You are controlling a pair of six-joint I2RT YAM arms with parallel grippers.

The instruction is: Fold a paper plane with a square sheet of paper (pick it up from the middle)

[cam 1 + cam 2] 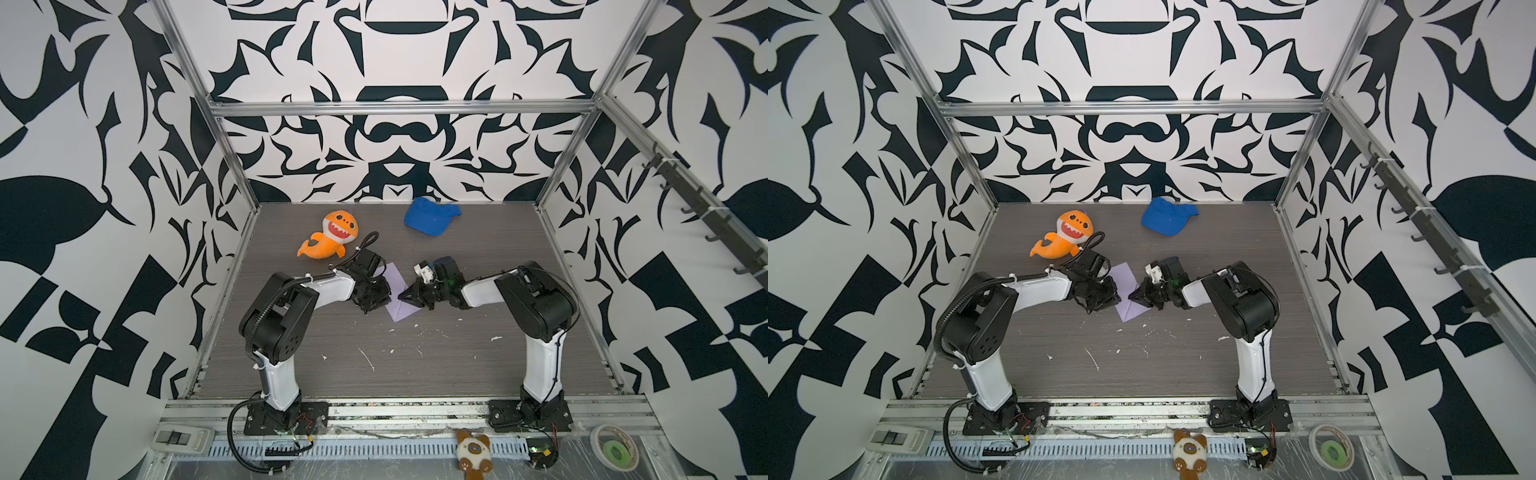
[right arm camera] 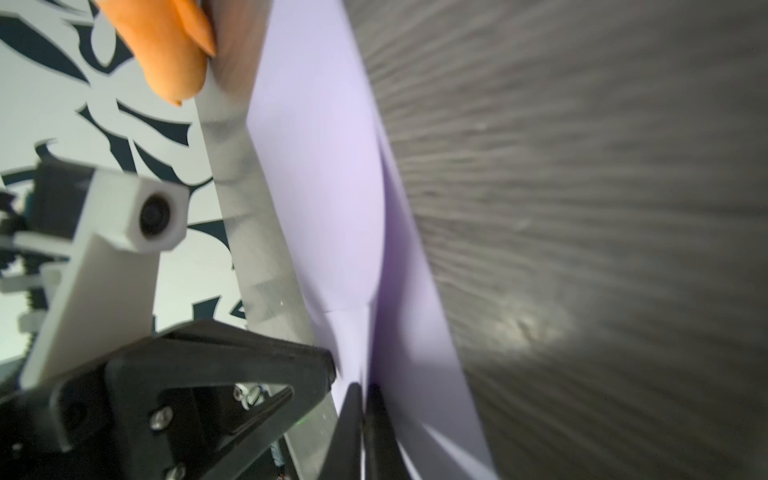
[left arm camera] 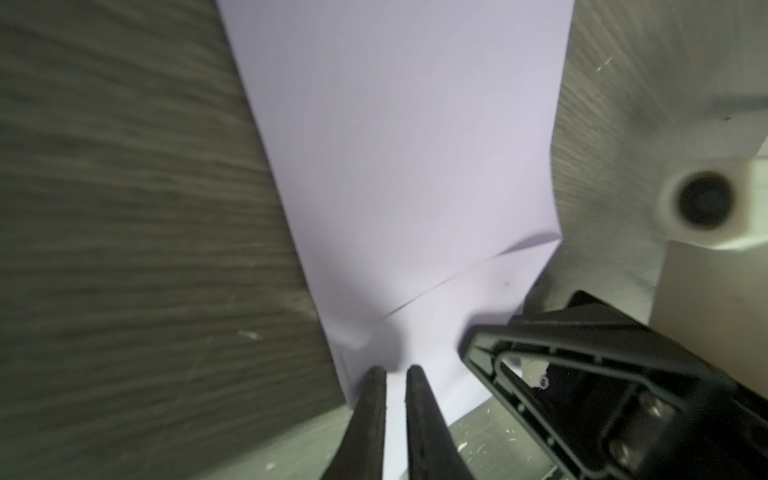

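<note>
R gripper (image 1: 401, 296), in from 3 o'clock, clamped on folded lavender paper (image 1: 395, 277); L gripper (image 1: 384, 300) at 9 o'clock, tips slightly apart.

Black-white patterned walls (image 1: 395, 54); aluminium frame (image 1: 403, 106); grey wood-grain tabletop (image 1: 436, 374), white flecks (image 1: 366, 360).

The paper (image 1: 397, 280) is pale lavender, the shark (image 1: 334, 235) orange, the cap (image 1: 430, 218) blue.

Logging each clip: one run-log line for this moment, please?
phase: mid-fold | left gripper: slightly open at lavender paper | right gripper: shut on its fold
</note>
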